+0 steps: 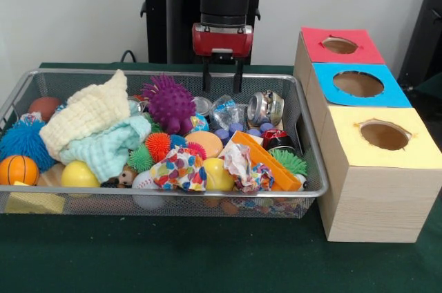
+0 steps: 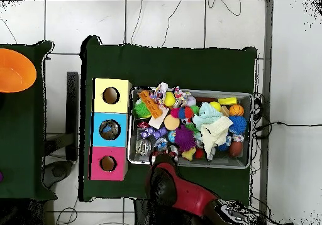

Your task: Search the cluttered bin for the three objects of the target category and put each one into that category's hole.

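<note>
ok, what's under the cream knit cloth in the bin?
The cream knit cloth lies on a mint green cloth, whose folds stick out below and to its right. A yellow ball shows at the mint cloth's lower edge. Anything deeper in the wire mesh bin is covered.

Plain white wall [image 1: 83, 10] behind me. My table [image 1: 173, 258] under dark green cloth. Floor [image 2: 289, 78] of pale square tiles, cables trailing across. Second green table [image 2: 19, 141] alongside, orange bowl [image 2: 14, 70] on it

Purple spiky ball [image 1: 168, 103], silver mesh bin [image 1: 314, 168], yellow-topped box [image 1: 407, 151]
</note>
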`<act>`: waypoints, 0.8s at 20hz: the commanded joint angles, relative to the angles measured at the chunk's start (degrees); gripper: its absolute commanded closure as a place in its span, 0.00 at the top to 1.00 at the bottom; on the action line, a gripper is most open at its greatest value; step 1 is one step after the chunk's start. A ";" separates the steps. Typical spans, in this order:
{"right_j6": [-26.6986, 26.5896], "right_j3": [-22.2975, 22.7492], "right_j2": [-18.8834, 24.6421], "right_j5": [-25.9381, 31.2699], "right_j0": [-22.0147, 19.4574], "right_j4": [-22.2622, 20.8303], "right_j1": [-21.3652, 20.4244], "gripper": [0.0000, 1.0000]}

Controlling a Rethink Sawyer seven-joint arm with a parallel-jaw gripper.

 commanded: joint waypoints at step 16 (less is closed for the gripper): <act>15.29 -10.23 7.08 -5.53 -2.50 -1.33 8.36 1.00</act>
